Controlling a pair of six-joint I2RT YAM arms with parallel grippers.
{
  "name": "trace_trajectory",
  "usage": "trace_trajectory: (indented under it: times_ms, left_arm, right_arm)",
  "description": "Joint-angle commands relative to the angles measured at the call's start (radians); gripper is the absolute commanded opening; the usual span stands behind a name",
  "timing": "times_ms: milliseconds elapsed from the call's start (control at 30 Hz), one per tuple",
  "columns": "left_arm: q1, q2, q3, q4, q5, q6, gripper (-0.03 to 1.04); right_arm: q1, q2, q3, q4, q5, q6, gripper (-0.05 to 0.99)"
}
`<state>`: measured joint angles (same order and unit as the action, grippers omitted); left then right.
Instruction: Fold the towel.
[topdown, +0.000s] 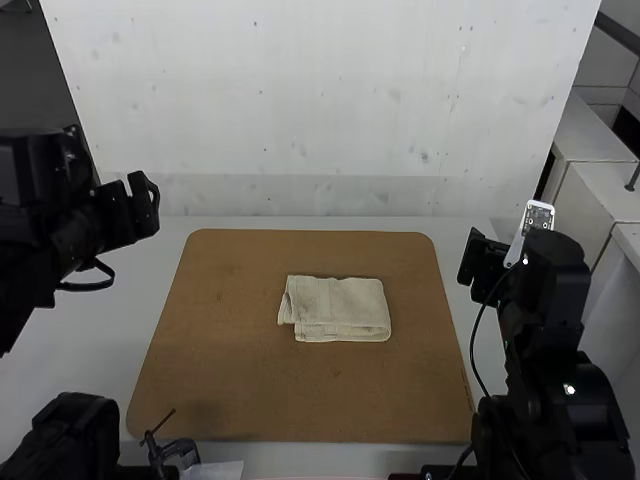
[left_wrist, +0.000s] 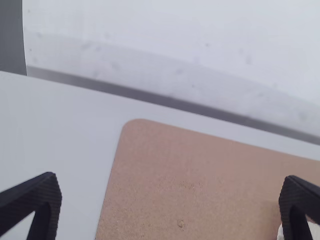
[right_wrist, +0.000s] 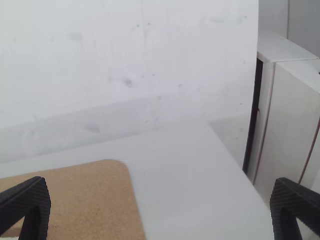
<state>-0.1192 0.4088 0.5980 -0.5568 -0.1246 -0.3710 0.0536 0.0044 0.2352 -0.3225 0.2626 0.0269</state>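
Note:
The cream towel (topdown: 338, 309) lies folded into a small, roughly rectangular bundle on the brown board, a little right of its middle, with layers showing at its near left corner. My left gripper (topdown: 145, 200) is raised at the left, away from the towel; in the left wrist view the left gripper (left_wrist: 170, 200) stands wide open, with a bit of the towel (left_wrist: 314, 231) visible by one finger. At the right, my right gripper (topdown: 478, 262) is held up beside the board, apart from the towel. The right wrist view has the right gripper (right_wrist: 160, 202) wide open, nothing between its fingers.
The brown board (topdown: 230, 370) lies on a white table (topdown: 90, 350). A pale wall (topdown: 300, 110) rises behind the table. White cabinets (topdown: 600, 190) stand at the right. A small black clamp-like item (topdown: 172, 452) is at the near left edge.

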Motion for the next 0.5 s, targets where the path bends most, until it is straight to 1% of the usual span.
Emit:
trace_trajectory:
  times_ms: [0, 67, 167, 200, 233, 367, 467]
  left_arm:
    - [0.047, -0.12, -0.052, -0.005, 0.026, 0.006, 0.98]
    - [0.073, -0.194, -0.109, -0.006, 0.026, 0.014, 0.97]
    - [0.124, -0.311, -0.158, -0.018, 0.034, 0.044, 0.97]
    - [0.128, -0.35, -0.172, -0.022, 0.039, 0.052, 0.97]
    - [0.119, -0.364, -0.176, -0.034, 0.036, 0.067, 0.97]
    - [0.121, -0.384, -0.188, -0.15, 0.04, 0.213, 0.98]
    - [0.121, -0.384, -0.179, -0.27, 0.042, 0.328, 0.99]
  right_arm:
    - [-0.017, -0.015, 0.0, 0.01, 0.013, -0.01, 0.96]
    - [-0.017, -0.014, -0.002, 0.007, 0.012, -0.01, 0.96]
    - [-0.017, -0.015, -0.005, 0.01, 0.012, -0.01, 0.96]
    - [-0.015, -0.014, -0.008, 0.008, 0.012, -0.01, 0.96]
    - [-0.017, -0.015, -0.011, 0.007, 0.013, -0.01, 0.96]
    - [-0.021, -0.007, -0.014, -0.001, 0.01, -0.019, 0.96]
    - [-0.028, 0.005, -0.007, -0.004, 0.015, -0.027, 0.96]
